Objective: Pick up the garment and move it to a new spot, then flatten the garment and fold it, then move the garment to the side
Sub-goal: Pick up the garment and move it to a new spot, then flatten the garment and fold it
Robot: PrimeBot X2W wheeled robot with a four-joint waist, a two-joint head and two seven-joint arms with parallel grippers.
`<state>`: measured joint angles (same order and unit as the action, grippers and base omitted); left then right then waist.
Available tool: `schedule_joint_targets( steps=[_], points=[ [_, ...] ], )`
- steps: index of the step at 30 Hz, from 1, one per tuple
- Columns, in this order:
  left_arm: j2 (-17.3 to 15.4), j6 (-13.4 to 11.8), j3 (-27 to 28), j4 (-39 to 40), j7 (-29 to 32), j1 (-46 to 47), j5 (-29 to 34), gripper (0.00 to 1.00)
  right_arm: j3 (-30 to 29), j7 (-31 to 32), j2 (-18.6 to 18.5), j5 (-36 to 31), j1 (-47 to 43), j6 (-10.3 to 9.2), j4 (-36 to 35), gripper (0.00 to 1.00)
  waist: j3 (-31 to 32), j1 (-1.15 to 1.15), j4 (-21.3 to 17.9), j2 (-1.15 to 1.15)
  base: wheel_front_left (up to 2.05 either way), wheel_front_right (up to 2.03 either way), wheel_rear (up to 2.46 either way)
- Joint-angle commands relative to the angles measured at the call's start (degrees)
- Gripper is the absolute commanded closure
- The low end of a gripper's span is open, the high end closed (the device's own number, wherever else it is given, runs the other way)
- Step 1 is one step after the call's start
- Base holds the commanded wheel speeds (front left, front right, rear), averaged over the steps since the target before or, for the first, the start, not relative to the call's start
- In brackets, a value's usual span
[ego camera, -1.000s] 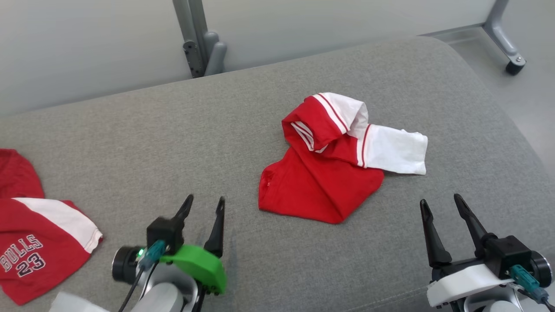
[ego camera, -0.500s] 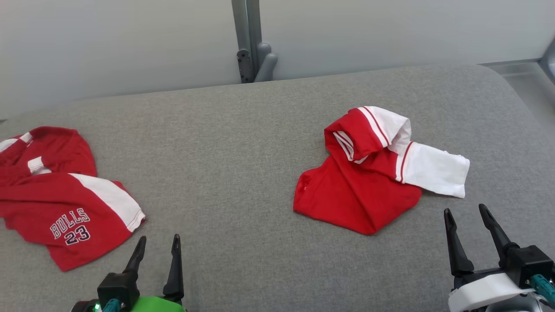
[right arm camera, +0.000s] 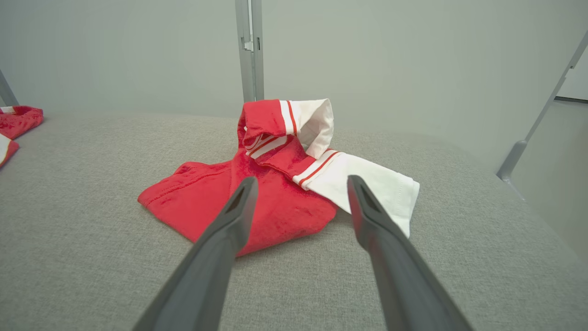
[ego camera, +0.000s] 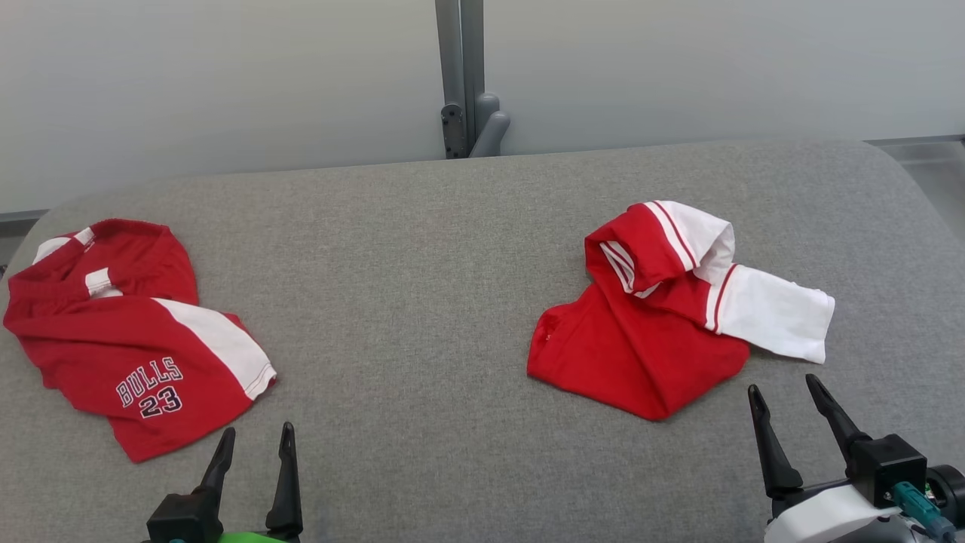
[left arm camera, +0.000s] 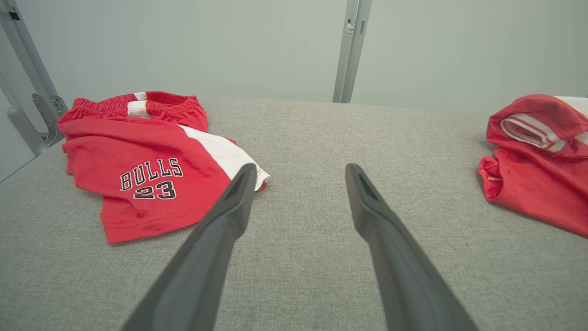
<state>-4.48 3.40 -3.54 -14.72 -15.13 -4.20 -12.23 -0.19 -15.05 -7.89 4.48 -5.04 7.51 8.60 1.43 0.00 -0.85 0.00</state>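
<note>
Camera's panned left | Bulls shorts (ego camera: 143, 339) ahead of your left gripper (ego camera: 257, 430): likely next pick | it and right gripper (ego camera: 782, 383) gape empty

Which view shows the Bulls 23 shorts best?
Left wrist view: the shorts lie close and whole, lettering and waistband sharp. Head view has the shorts whole but smaller; right wrist view catches their red edge at its left.

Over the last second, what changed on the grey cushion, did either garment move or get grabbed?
Only the head camera and the grippers moved: the camera swung toward the robot's left, bringing the Bulls shorts fully into sight. Nothing was grabbed or let go. The shorts and the red and white garment lie as before on the grey cushion. The left gripper and right gripper stay open and empty.
</note>
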Motion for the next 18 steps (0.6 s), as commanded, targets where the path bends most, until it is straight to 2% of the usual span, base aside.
schedule_joint_targets(
  steps=[1, 14, 18],
  points=[
    [0.21, 0.46, 0.49, 0.02, -0.03, -0.81, 0.63, 0.0, 0.32, -0.2, -0.37, 0.42, 0.69, -0.04, 0.15, 0.0, 0.12, 0.0, 0.01, 0.0, 0.0, 0.0, 0.0],
    [1.48, 2.26, 2.56, -0.57, -0.03, -0.3, 2.43, 0.0, 1.05, -0.2, -0.78, 0.84, 0.84, -0.04, -0.06, 0.0, -0.14, 0.0, -0.18, 0.0, 0.0, 0.0, 0.0],
    [1.59, 2.63, 0.71, -1.55, -0.02, 1.71, 1.18, 0.0, 1.46, -0.2, -0.86, 0.97, 1.02, -0.04, -0.14, 0.0, -0.85, 0.0, -0.97, 0.0, 0.0, 0.0, 0.0]
  ],
)
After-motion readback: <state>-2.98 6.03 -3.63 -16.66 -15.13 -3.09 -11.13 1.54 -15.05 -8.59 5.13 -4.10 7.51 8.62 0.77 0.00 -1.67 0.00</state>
